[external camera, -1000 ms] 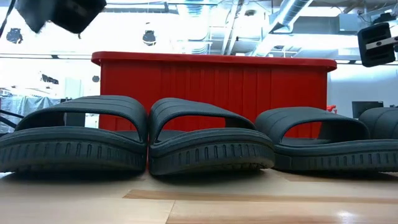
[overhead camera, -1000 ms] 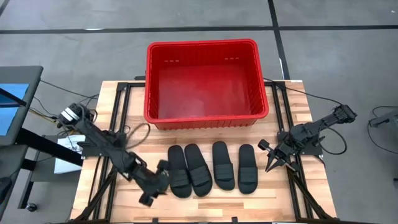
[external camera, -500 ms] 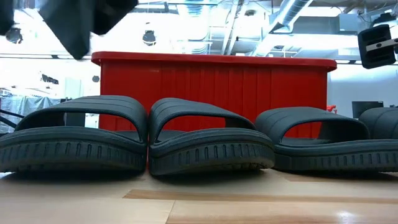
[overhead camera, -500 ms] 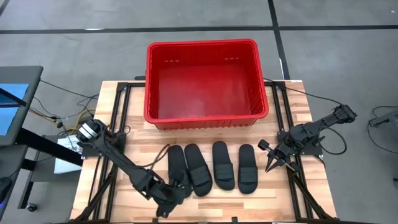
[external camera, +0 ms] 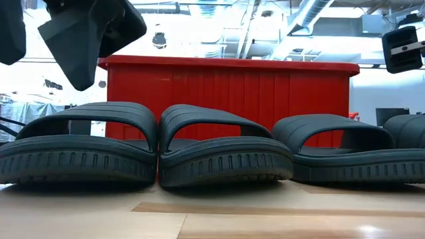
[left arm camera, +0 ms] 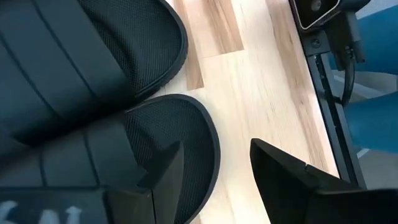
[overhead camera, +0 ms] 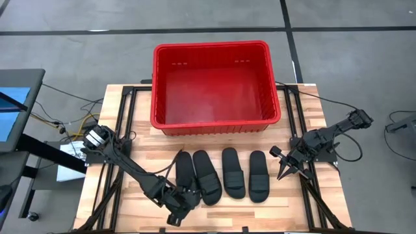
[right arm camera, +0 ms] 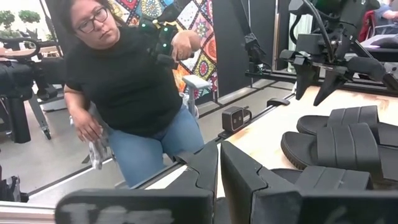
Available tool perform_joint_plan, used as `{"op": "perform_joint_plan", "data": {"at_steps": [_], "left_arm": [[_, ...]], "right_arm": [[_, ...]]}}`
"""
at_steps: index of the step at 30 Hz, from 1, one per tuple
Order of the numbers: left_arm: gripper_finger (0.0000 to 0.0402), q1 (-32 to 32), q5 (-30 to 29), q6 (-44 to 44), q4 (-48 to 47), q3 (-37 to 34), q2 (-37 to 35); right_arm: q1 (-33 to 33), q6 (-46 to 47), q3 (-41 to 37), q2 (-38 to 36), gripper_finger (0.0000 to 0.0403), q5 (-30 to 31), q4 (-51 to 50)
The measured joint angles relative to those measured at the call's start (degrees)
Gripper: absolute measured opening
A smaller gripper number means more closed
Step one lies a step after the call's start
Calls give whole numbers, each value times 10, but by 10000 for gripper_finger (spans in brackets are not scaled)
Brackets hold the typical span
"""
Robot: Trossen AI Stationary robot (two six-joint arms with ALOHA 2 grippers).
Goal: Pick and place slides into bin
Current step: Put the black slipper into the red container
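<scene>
Four black slides lie side by side, soles down, on the wooden table [overhead camera: 123, 117], toes toward its near edge: the leftmost [overhead camera: 185, 170], the second [overhead camera: 207, 174], the third [overhead camera: 233, 172] and the rightmost [overhead camera: 259, 174]. The red bin [overhead camera: 211, 120] stands behind them with nothing in it. My left gripper [overhead camera: 184, 203] is open over the near end of the leftmost slide [left arm camera: 155, 137], one finger above the slide and one above bare table. In the low view my left gripper [external camera: 46, 66] hangs above the slide [external camera: 80, 143]. My right gripper [overhead camera: 281, 170] is shut, right of the rightmost slide.
A person stands beyond the table's left side in the right wrist view [right arm camera: 124, 81]. Black frame rails [overhead camera: 120, 110] run along both sides of the table. There is bare wood left and right of the row of slides.
My left gripper has gone from beside the leftmost slide toward the table's near edge and a little to the right, to that slide's near end, and has come down toward it. The slides have not moved.
</scene>
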Motion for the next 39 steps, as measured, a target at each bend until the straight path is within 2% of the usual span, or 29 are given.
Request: {"op": "perform_joint_plan", "data": {"at_steps": [13,21,28,32,37,39], "left_arm": [[178,-2,10,-4,5,4,66],[178,-2,-16,-3,-3,7,106],[176,-5,-56,-27,7,6,111],[141,-7,-77,-47,13,5,112],[34,-18,-87,-58,15,5,112],[15,-26,-97,-61,16,4,113]], "right_arm": [[0,0,0,0,11,0,-3],[0,0,0,0,11,0,-13],[0,0,0,0,11,0,-13],[0,0,0,0,11,0,-14],[0,0,0,0,11,0,-15],[0,0,0,0,11,0,-15]]}}
